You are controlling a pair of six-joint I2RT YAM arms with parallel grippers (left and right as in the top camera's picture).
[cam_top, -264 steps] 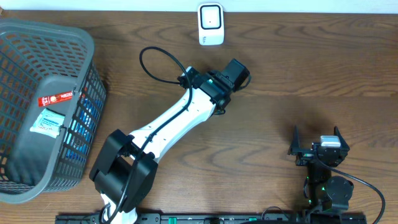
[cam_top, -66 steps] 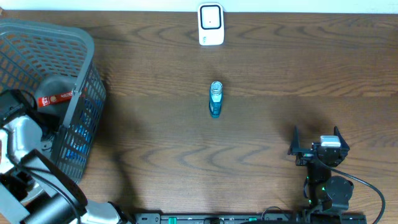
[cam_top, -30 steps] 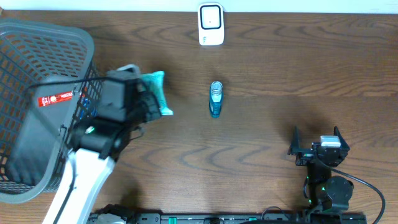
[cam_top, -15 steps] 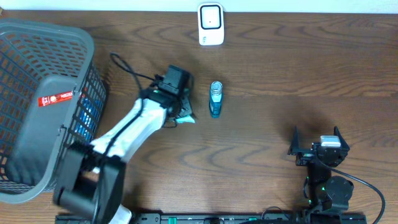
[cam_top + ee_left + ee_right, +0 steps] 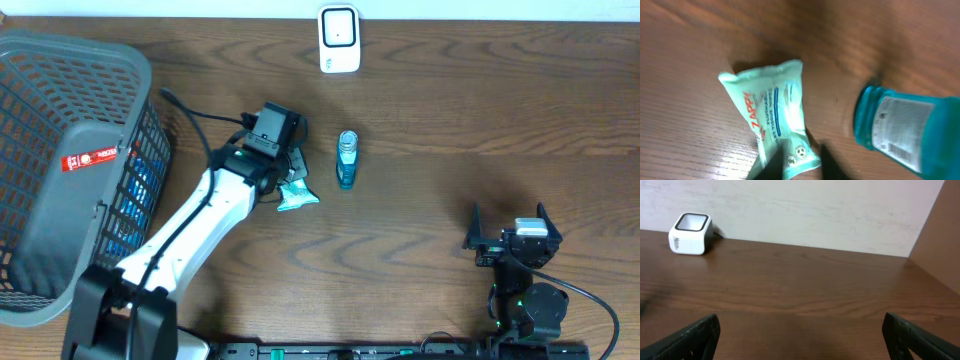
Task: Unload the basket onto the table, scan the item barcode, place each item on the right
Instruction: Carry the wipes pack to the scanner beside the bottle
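Wipes packet (image 5: 771, 112), pinched at one end by the closed left gripper (image 5: 795, 167), is shown just beside the blue bottle (image 5: 346, 160) and well apart from the scanner (image 5: 339, 40); the right gripper (image 5: 508, 225) is seen spread wide and empty. The packet should be carried clear of the bottle and its barcode face, not identifiable here, turned squarely to the scanner window.

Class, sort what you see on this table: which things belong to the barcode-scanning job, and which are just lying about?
Part of the job:
- wipes packet, pinched by the left gripper
- white scanner

Just lying about:
- blue bottle, untouched on the table
- grey basket
- right gripper, open and holding nothing
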